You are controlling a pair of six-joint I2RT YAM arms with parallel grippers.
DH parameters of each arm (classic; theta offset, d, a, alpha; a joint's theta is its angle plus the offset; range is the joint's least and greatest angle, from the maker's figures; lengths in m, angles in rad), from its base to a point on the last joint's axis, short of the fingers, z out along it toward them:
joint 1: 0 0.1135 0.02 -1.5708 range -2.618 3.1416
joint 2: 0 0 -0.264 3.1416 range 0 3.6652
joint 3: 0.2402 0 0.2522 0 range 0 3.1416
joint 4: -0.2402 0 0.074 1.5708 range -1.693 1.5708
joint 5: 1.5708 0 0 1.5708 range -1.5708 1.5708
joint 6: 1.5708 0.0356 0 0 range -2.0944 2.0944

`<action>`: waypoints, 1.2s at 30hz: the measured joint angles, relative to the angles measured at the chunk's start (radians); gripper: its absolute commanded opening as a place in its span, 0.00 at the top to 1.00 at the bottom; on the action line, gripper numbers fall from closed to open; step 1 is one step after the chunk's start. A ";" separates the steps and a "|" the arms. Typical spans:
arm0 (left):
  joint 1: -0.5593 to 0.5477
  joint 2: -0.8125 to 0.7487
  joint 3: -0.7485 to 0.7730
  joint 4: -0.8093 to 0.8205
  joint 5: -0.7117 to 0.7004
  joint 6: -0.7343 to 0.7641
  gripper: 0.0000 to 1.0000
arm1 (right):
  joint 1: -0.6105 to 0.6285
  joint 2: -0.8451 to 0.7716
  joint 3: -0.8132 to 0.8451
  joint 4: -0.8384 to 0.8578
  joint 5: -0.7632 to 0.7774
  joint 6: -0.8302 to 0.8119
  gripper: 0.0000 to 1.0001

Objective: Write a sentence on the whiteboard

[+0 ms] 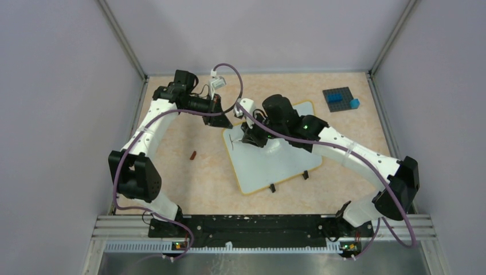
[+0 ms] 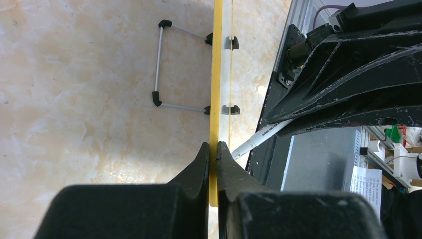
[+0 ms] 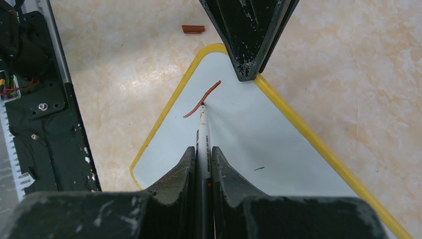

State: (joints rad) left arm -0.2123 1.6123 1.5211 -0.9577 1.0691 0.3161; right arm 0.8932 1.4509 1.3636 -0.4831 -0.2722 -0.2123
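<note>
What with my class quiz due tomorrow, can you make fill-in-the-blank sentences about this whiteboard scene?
1. The left gripper is shut on the whiteboard's ____ rim.
2. The right gripper holds a ____, its tip on the board's red stroke.
3. The studded plate carries ____ bricks.
Missing words: yellow; marker; blue.

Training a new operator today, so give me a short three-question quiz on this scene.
1. True or false: the left hand is clamped on the whiteboard's yellow rim.
2. The marker in the right hand has drawn: A a whole sentence, B a short reddish stroke, C nothing.
3. Does the small reddish-brown piece lie on the whiteboard or the table?
Key: 1 true; 2 B; 3 the table.
</note>
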 measured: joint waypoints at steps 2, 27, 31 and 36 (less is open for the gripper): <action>0.000 0.000 -0.001 0.001 0.000 0.000 1.00 | -0.002 0.000 0.000 0.003 0.001 0.000 1.00; 0.000 0.000 -0.005 0.014 -0.013 0.000 1.00 | -0.058 -0.018 -0.007 -0.022 -0.006 -0.003 1.00; 0.000 -0.001 -0.005 0.014 -0.012 0.000 1.00 | -0.059 -0.022 -0.007 -0.033 -0.021 -0.003 1.00; 0.000 -0.002 -0.006 0.013 -0.012 0.000 1.00 | -0.059 -0.029 0.006 -0.048 -0.042 -0.003 1.00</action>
State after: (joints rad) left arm -0.2123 1.6100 1.5154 -0.9443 1.0573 0.3161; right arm 0.8345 1.4223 1.3697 -0.5312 -0.3145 -0.2153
